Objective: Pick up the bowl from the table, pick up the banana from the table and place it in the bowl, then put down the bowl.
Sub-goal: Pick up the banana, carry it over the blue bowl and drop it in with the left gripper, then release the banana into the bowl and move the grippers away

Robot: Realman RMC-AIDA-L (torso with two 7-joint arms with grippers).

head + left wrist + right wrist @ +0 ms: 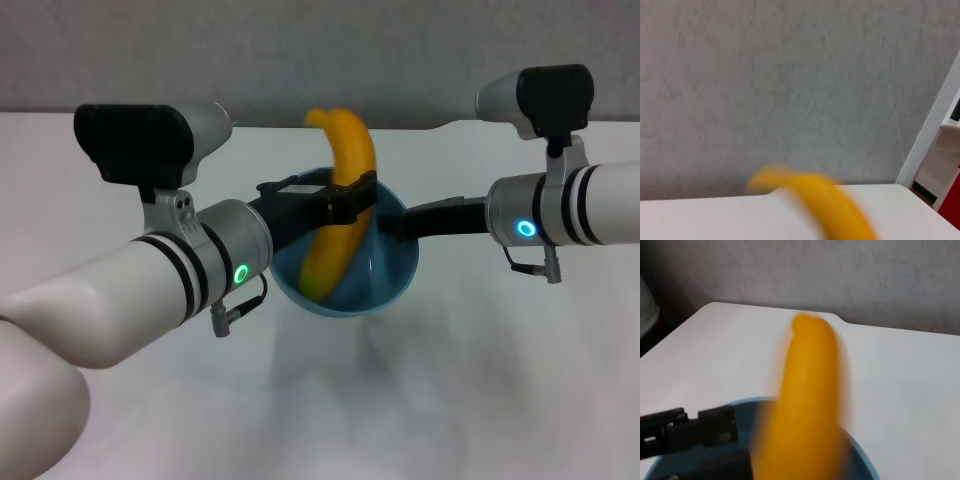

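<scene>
Presently listed, as seen from the head view:

Left gripper (350,198): reaches in from the left, its black fingers opening around the middle of the banana (340,200). Fingers releasing the fruit.

Banana: steeply upright, its lower end down inside the bowl (385,275), its upper tip standing well above the rim, beyond the left gripper. Whether the lower end touches the bowl's floor cannot be told. In the right wrist view the banana (807,405) rises from the bowl (862,457) with the left gripper's black fingers (710,432) beside it. In the left wrist view the banana (830,202) arcs in front of the table (700,220).

Right gripper (398,226): comes in from the right to the bowl's right-hand rim and meets it there; finger position cannot be told.

Bowl: light blue, between the two grippers, raised above the table (500,380), a soft shadow beneath it.
</scene>
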